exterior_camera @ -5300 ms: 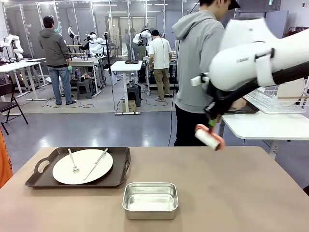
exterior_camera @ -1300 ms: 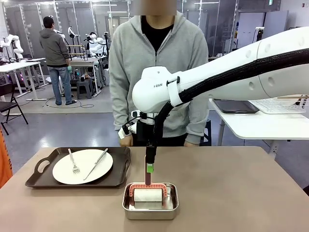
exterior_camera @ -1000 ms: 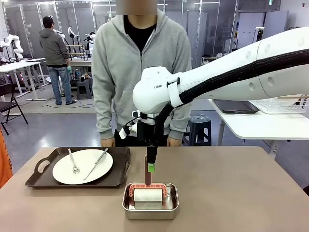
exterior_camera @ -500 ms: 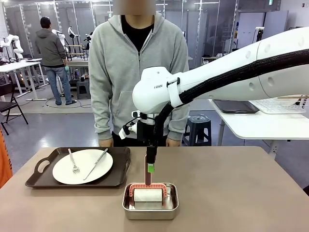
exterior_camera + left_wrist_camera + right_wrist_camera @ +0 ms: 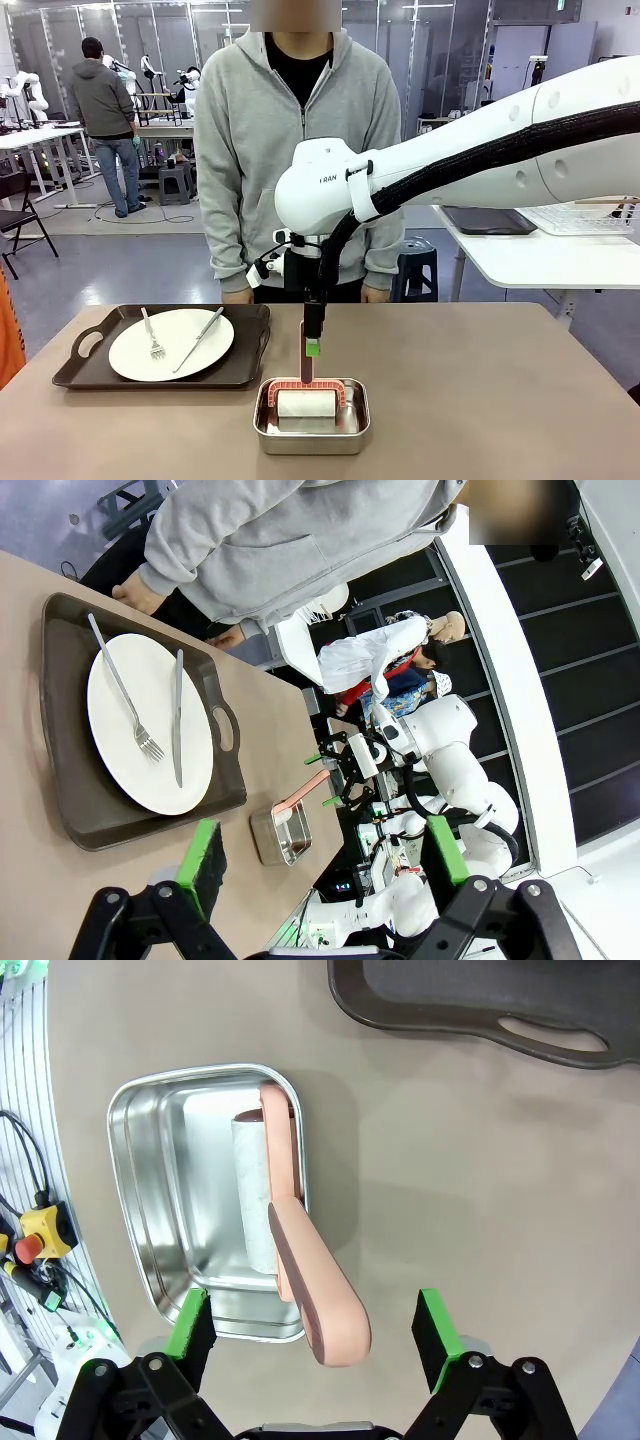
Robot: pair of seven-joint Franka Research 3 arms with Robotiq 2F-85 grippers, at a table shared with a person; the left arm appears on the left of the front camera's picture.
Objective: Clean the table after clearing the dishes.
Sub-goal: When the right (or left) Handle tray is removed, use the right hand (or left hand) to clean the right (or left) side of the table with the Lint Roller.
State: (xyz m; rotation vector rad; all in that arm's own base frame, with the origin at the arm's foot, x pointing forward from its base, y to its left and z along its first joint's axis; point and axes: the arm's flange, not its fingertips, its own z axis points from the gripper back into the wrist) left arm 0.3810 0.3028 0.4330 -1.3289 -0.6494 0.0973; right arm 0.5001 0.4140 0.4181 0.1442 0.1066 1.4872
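Note:
The tan table (image 5: 480,400) carries a dark brown tray (image 5: 250,352) with one of the dishes, a white plate (image 5: 170,343), a fork (image 5: 151,334) and a knife (image 5: 198,338). A pink-handled lint roller (image 5: 305,402) stands in a steel pan (image 5: 310,438). My right gripper (image 5: 312,340) hangs over it. In the right wrist view the right gripper (image 5: 315,1325) is open, its green pads apart on either side of the roller's handle (image 5: 315,1295). My left gripper (image 5: 325,855) is open and holds nothing, off to the side of the tray (image 5: 60,780) and plate (image 5: 130,730).
A person in a grey hoodie (image 5: 300,130) stands at the table's far edge, hands (image 5: 237,296) hanging just behind it. A white side table (image 5: 540,260) stands at the right. Bare tabletop lies to the right of the pan.
Seconds ago my right gripper carried the roller in from the right; it now rests in the pan. Over the last second the arm stayed still and the person shifted slightly.

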